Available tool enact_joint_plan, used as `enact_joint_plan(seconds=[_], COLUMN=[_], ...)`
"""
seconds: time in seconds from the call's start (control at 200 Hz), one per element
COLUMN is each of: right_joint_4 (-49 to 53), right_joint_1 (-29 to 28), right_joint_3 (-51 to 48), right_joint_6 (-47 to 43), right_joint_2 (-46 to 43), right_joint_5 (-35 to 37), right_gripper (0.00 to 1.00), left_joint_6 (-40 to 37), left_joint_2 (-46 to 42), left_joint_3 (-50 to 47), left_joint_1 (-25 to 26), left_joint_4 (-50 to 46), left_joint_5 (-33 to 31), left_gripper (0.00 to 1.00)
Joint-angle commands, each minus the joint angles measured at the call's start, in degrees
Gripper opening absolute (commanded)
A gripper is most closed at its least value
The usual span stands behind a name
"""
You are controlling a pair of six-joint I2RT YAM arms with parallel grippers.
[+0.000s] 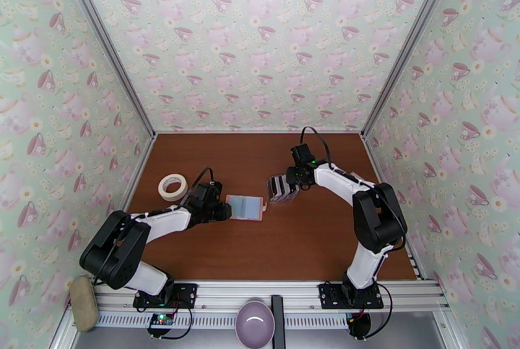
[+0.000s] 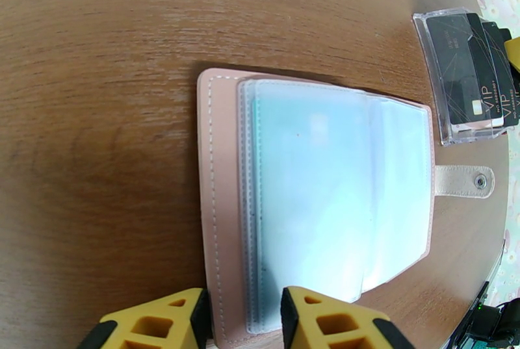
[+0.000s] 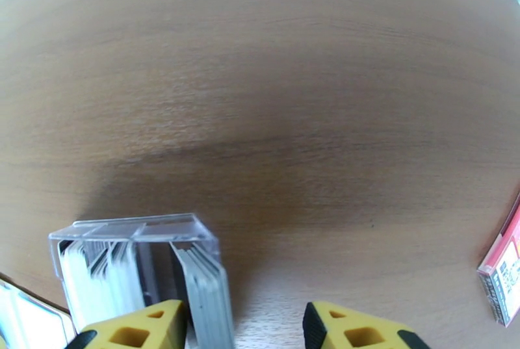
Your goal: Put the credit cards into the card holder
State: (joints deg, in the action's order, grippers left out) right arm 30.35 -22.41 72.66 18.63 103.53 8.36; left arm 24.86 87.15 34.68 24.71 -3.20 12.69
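While left claw (image 2: 242, 301) straddles card holder (image 2: 312, 194) edge, grip unclear, right claw (image 3: 246, 318) half-open.

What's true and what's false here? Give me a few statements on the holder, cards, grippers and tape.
1. The holder lies open on the table. True.
2. The cards are already in the holder. False: they stand upright in a clear stand beside it.
3. The left gripper is at the holder's edge. True.
4. The right gripper is clamped shut on a card. False: its jaws are apart, at the stand.
5. The tape roll sits on the right arm's side. False: it lies on the left arm's side, left of the holder.
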Motion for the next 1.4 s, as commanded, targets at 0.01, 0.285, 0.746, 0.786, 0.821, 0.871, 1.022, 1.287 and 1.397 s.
enact_joint_plan(seconds=[0.01, 0.285, 0.746, 0.786, 0.821, 0.871, 1.022, 1.287, 1.397], right_joint_4=[0.5, 1.7, 3.0, 3.0, 3.0, 3.0, 3.0, 2.3, 2.2], right_joint_1=[0.3, 0.3, 0.3, 0.3, 0.3, 0.3, 0.3, 0.3, 0.3], right_joint_3=[-1.2, -0.3, 0.4, 0.3, 0.3, 0.3, 0.3, 0.3, 0.4], right_joint_6=[-0.5, -0.7, -0.8, -0.9, -0.9, -0.8, -0.7, -0.7, -0.6], right_joint_2=[-1.2, -3.6, -4.5, -4.6, -4.5, -4.7, -5.4, -5.4, -4.9], right_joint_5=[2.2, 3.1, 3.8, 3.9, 3.8, 3.6, 3.0, 1.1, 0.6], right_gripper=[0.52, 0.51, 0.48, 0.47, 0.45, 0.43, 0.37, 0.31, 0.28], left_joint_6=[0.1, 0.3, 0.3, 0.3, 0.3, 0.3, 0.4, 0.4, 0.4], left_joint_2=[3.1, 4.0, 3.9, 3.9, 3.8, 3.8, 4.0, 4.0, 4.0], left_joint_3=[-0.4, -0.2, -0.2, -0.2, -0.3, -0.3, -0.2, -0.3, -0.3], left_joint_1=[0.1, 0.1, 0.0, 0.0, 0.0, 0.0, -0.1, -0.3, -0.4], left_joint_4=[-0.9, -0.6, -0.5, -0.6, -0.6, -0.6, -0.5, -0.6, -0.6], left_joint_5=[1.6, 3.3, 3.6, 3.5, 3.5, 3.5, 3.6, 3.6, 3.6], left_gripper=[0.37, 0.37, 0.37, 0.37, 0.37, 0.37, 0.37, 0.37, 0.37])
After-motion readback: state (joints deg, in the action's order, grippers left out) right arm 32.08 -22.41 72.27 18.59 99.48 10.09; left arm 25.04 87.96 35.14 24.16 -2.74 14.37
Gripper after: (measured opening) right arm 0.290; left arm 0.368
